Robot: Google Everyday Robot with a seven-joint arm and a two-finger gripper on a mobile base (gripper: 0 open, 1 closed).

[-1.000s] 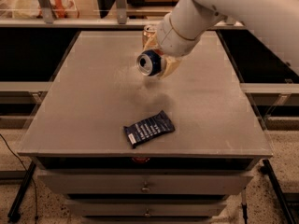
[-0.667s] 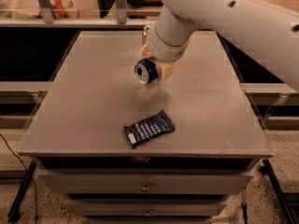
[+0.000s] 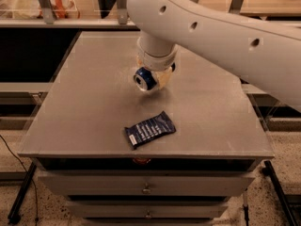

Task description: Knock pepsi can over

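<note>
Counted one pepsi can (image 3: 144,78), one flat dark-blue wrapper (image 3: 150,129), one gripper (image 3: 152,76) on one white arm (image 3: 211,32), and one grey worktop (image 3: 84,102). Found the can tipped sideways, round end toward the camera, loose between the opening jaws of the gripper over the middle of the worktop; made out no lettering on it, and only unreadable white print on the wrapper. Noted the wrapper lying near the front edge, apart from the can, with bare worktop left, right and behind.
</note>
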